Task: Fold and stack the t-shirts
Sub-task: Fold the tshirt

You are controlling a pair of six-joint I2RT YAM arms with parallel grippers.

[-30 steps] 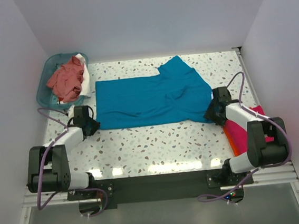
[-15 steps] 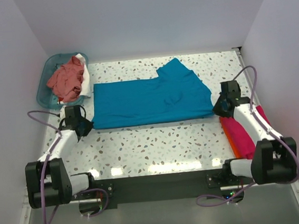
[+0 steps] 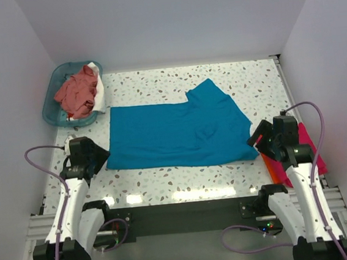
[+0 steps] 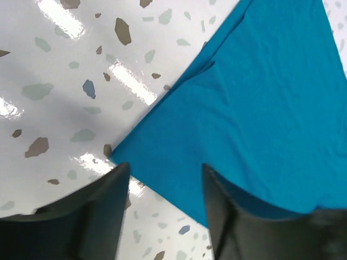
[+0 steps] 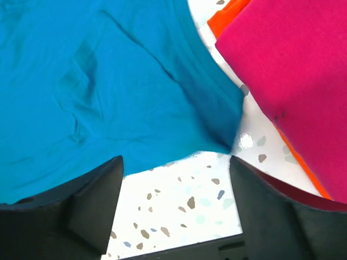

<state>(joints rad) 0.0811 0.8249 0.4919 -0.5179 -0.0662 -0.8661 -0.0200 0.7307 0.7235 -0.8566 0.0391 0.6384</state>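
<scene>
At the near left, the left gripper [image 4: 165, 169] stands with its fingers apart, straddling the near-left corner of the teal-blue t-shirt [image 3: 174, 133] without pinching it. At the near right, the right gripper [image 5: 174, 162] is spread wide over that shirt's near-right corner. The shirt lies flat across the speckled table [image 3: 166, 177], one sleeve pointing to the far side. Just right of it, a folded magenta-pink t-shirt [image 5: 293, 81] rests on an orange t-shirt [image 5: 225, 19]. In the far-left corner, the teal plastic basket [image 3: 50, 96] holds a crumpled salmon-pink t-shirt [image 3: 76, 93] and a white t-shirt [image 3: 99, 97].
</scene>
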